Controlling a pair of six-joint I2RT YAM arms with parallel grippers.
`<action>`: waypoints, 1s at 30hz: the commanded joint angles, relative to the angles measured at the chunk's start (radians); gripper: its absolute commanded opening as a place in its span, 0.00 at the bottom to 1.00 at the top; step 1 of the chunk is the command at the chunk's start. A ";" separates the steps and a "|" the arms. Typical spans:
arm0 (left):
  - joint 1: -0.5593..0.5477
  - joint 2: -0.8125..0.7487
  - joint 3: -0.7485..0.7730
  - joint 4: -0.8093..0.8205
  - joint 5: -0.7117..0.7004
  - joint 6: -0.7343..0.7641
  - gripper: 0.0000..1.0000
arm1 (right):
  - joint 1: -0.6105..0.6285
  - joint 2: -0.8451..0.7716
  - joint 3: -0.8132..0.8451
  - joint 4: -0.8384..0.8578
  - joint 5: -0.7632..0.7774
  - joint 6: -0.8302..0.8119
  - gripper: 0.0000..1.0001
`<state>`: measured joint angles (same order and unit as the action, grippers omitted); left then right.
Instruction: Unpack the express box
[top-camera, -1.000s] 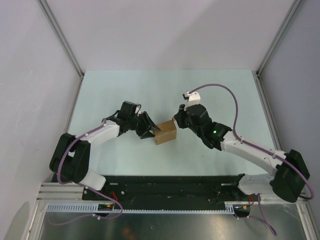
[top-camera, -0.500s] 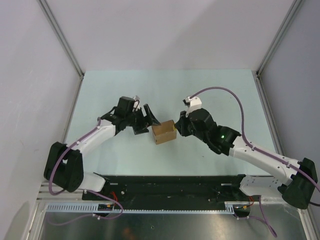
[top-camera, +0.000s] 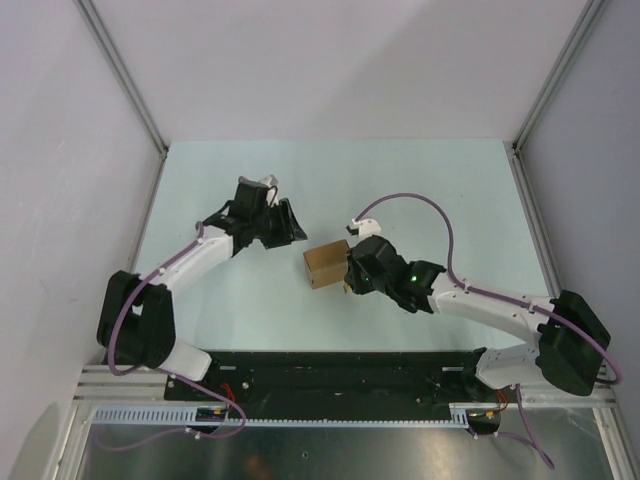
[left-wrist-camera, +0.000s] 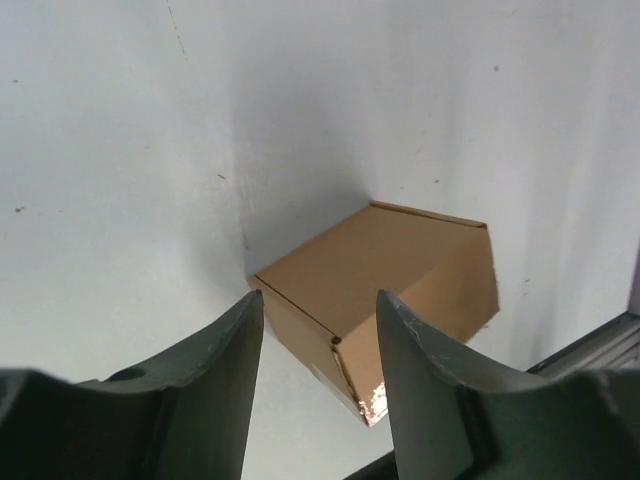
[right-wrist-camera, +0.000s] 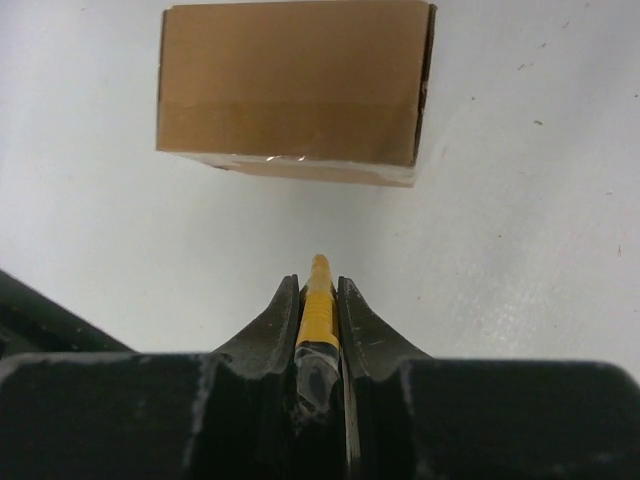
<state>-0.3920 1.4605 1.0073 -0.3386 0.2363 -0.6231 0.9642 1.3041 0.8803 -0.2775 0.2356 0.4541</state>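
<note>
The express box (top-camera: 327, 265) is a small brown cardboard cube, closed, standing on the pale green table (top-camera: 430, 180). My left gripper (top-camera: 291, 226) hovers up and left of it, apart from it. In the left wrist view the box (left-wrist-camera: 390, 275) lies beyond the left gripper (left-wrist-camera: 320, 315), which is open with nothing between its dark fingers (left-wrist-camera: 225, 385). My right gripper (top-camera: 349, 277) sits at the box's right side. It is shut on a slim yellow-and-black utility knife (right-wrist-camera: 318, 305), whose tip points at the taped box (right-wrist-camera: 295, 90) a short way ahead of the right gripper (right-wrist-camera: 318, 285).
Grey walls with metal corner posts (top-camera: 125, 75) close in the table at the back and sides. A black base plate (top-camera: 340, 365) with both arm bases runs along the near edge. The right arm's purple cable (top-camera: 420, 200) loops above the box's right.
My left gripper has moved away from the box's left side and drawn back up and to the left. The right arm has swung down and in, close to the box's right side.
</note>
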 joint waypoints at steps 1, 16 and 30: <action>0.002 0.044 0.054 0.023 -0.008 0.076 0.53 | -0.021 0.030 0.005 0.092 0.077 0.015 0.00; 0.002 0.054 0.033 0.067 0.141 0.108 0.69 | -0.162 0.133 0.005 0.337 0.045 -0.077 0.00; 0.001 0.115 0.053 0.099 0.227 0.143 0.74 | -0.189 0.202 0.006 0.584 -0.088 -0.275 0.00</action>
<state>-0.3920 1.5597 1.0214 -0.2699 0.4313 -0.5144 0.7834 1.5051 0.8780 0.2199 0.1780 0.2379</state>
